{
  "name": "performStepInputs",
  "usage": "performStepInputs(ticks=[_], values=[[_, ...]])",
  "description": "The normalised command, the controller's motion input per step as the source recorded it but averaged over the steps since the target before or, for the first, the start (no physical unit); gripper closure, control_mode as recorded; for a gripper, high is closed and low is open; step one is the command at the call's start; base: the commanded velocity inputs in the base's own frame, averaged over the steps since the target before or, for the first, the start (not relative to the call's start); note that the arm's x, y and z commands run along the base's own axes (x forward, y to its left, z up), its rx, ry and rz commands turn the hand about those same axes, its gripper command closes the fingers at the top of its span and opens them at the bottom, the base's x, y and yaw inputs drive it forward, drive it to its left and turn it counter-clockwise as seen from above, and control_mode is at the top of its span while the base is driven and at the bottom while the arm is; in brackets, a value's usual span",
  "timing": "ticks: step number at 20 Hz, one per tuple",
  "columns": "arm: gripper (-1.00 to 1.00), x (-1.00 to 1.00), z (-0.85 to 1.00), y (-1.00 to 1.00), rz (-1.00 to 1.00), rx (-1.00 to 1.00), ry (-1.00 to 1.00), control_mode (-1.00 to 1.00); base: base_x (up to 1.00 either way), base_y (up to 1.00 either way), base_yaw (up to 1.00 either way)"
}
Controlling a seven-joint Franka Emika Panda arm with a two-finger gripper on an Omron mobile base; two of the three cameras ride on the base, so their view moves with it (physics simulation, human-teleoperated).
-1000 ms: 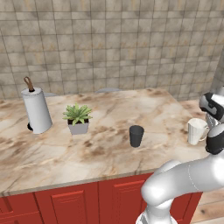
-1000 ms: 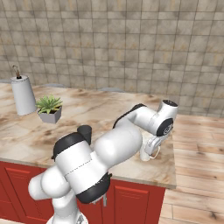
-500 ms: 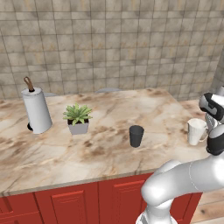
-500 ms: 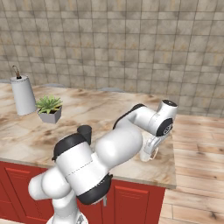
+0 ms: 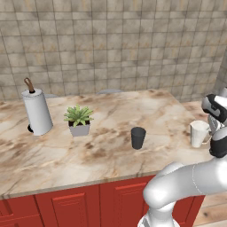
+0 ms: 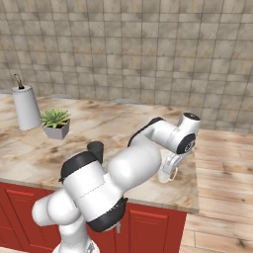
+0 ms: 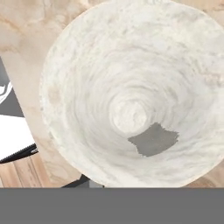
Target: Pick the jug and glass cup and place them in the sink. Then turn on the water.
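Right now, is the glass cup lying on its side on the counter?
No. In the left base view the glass cup stands upright on the counter, open mouth up, right of the plant pot.

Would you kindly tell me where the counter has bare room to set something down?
Free: the marble between the plant pot and glass cup, and the front strip. Also between cup and jug. Crowded: the right end, where the end effector meets the jug.
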Motion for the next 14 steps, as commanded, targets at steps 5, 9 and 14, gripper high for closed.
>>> performStepInputs(ticks=[5, 9, 14], values=[[1.00, 0.00, 0.39, 0.00, -0.01, 0.00, 0.00, -1.00, 0.00, 0.00, 0.00], [1.00, 0.00, 0.51, 0.00, -0.02, 0.00, 0.00, -1.00, 0.00, 0.00, 0.00], [1.00, -0.01, 0.52, 0.00, -0.04, 0.00, 0.00, -1.00, 0.00, 0.00, 0.00]])
